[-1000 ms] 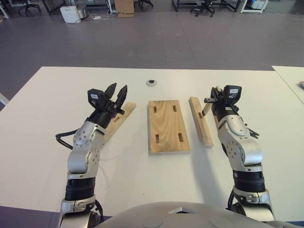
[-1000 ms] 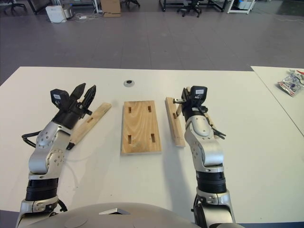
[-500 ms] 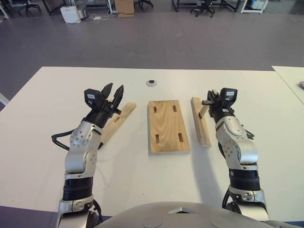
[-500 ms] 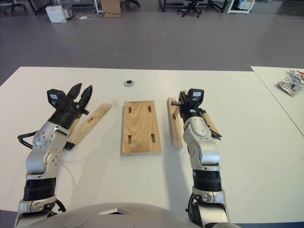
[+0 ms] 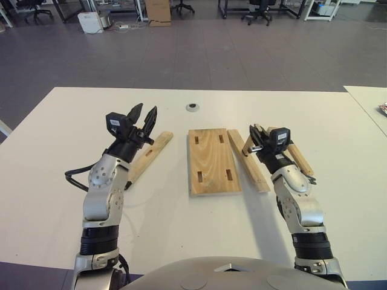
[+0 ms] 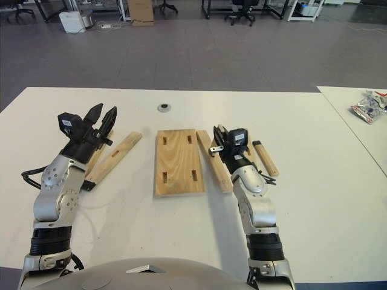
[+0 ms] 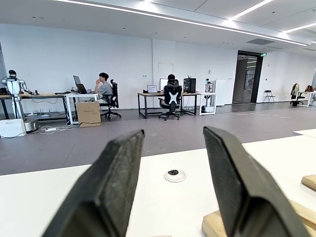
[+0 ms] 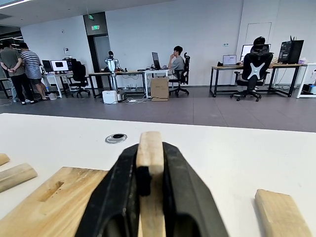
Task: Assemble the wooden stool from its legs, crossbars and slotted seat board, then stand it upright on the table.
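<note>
Your R gripper (image 5: pixel 257 138) pinches pale wooden strip (image 5: pixel 257 175) beside slotted wooden seat board (image 5: pixel 213 158), prob for slotting; L gripper (image 5: pixel 145 110) open.

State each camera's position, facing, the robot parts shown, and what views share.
Left eye: on the head, looking forward and down at the table; both arms show.
Right eye: the same, beside it.
Left wrist: behind the open left gripper, facing across the table.
Right wrist: behind the right gripper, shut on a wooden bar.
Wrist views share the grommet.
</note>
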Tool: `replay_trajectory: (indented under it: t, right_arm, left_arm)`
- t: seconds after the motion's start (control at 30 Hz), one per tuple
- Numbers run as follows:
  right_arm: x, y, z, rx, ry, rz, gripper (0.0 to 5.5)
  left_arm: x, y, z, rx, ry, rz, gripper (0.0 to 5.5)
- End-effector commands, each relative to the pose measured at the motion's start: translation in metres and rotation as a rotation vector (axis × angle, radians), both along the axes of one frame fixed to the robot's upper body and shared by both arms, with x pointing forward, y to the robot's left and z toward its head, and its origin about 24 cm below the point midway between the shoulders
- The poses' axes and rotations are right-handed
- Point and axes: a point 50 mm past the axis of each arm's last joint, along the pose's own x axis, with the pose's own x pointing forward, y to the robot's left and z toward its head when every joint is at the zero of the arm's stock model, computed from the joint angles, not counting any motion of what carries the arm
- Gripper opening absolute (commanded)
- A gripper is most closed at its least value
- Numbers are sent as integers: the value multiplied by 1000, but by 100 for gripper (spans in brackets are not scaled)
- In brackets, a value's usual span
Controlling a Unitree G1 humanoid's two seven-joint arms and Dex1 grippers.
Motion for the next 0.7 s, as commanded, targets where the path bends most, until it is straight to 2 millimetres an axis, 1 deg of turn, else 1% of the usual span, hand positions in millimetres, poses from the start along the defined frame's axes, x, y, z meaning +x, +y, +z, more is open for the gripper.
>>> replay_trajectory:
  t: [0.03,0.1,0.17,0.3,0.43,0.53,0.57,0.7]
  right_arm:
    - [-18,-9,-49,-73,201,-47,42]
    - [-17,-9,-51,-96,211,-55,42]
    - [-14,-10,-53,-135,256,-78,42]
    - [-7,-11,-52,-161,298,-117,42]
    - [-9,-15,-58,-158,335,-140,42]
    - [-8,-16,-57,-173,339,-143,42]
    - [-8,-17,-57,-170,336,-147,71]
    - [-5,-18,-51,-155,322,-155,142]
  left_arm:
    - [0,1,2,17,-15,-6,221]
    - [1,1,3,18,-17,-7,221]
    - [1,1,3,19,-17,-8,221]
    - [-1,0,1,18,-16,-4,221]
    - [-2,-2,0,14,-19,-1,221]
    - [-3,-2,-1,14,-22,5,221]
    - [-3,-2,-1,14,-24,5,221]
    - [-3,-3,-1,12,-26,7,221]
